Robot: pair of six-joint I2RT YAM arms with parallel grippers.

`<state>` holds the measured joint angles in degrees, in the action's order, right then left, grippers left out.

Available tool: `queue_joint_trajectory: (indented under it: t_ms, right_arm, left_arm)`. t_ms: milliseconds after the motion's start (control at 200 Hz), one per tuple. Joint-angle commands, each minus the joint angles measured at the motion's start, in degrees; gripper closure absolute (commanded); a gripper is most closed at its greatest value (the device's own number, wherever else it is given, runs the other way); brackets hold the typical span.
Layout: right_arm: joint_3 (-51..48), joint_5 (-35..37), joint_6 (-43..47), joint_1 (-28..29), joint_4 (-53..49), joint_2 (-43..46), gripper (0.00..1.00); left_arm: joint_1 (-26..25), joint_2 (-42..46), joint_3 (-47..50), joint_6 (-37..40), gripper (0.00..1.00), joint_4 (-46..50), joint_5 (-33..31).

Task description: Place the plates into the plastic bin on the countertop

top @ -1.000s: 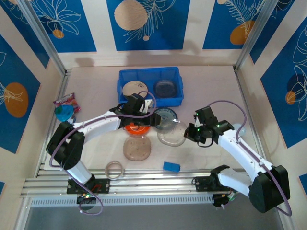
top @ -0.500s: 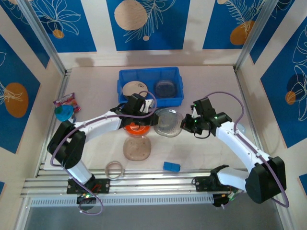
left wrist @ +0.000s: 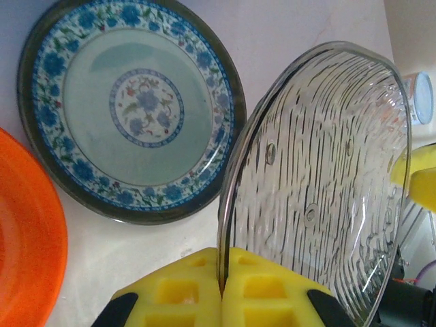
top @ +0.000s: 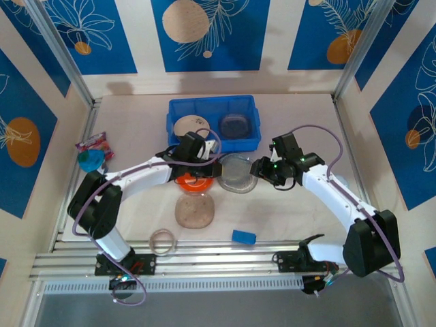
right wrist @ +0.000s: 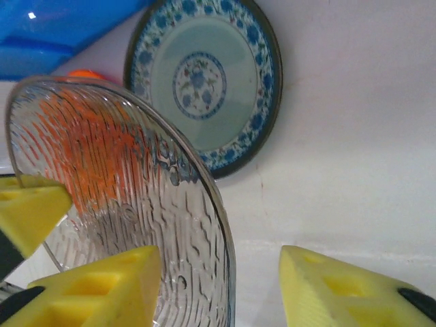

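While your left gripper [left wrist: 221, 276] clamps the clear plate [left wrist: 320, 184], your right gripper [right wrist: 216, 272] is released. Both hang near the patterned plate [left wrist: 129, 109].

A clear ribbed plate [left wrist: 320, 184] is held tilted on edge above the desk [top: 306, 122], its rim pinched in the left tool [left wrist: 221, 272]. A blue-white patterned plate [left wrist: 133, 109] is laid flat beneath it, with an orange plate [top: 194, 185] and a smoky plate [top: 195, 211] nearby. A beige plate [top: 193, 127] and a dark plate [top: 235, 125] are seen lying in the blue plastic bin [top: 211, 102]
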<state>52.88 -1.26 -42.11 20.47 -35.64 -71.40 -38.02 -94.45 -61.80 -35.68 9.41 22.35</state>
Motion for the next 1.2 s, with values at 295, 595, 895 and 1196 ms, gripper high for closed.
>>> queue_joint_trajectory:
  t_ms: [295, 595, 895, 1196]
  right_arm:
    - [2.2, 3.7, -0.9, -9.8, 3.4, 4.9, 0.47]
    - [0.1, 3.4, -3.7, -9.9, 9.2, 3.1, 0.47]
    - [0.5, 4.7, -4.1, -10.5, 10.1, 2.2, 0.47]
    - [0.6, 5.0, -4.4, -10.9, 11.0, 1.4, 0.47]
  left_arm:
    - [4.4, 3.2, -7.1, 0.7, 1.0, -0.4, -6.2]
    - [7.4, -8.4, -27.9, 5.4, 1.0, 9.2, -10.7]
    - [10.3, -20.8, -40.7, 4.2, 1.0, 10.7, -9.5]
    - [13.0, -30.7, -47.8, 0.4, 1.0, 8.3, -7.4]
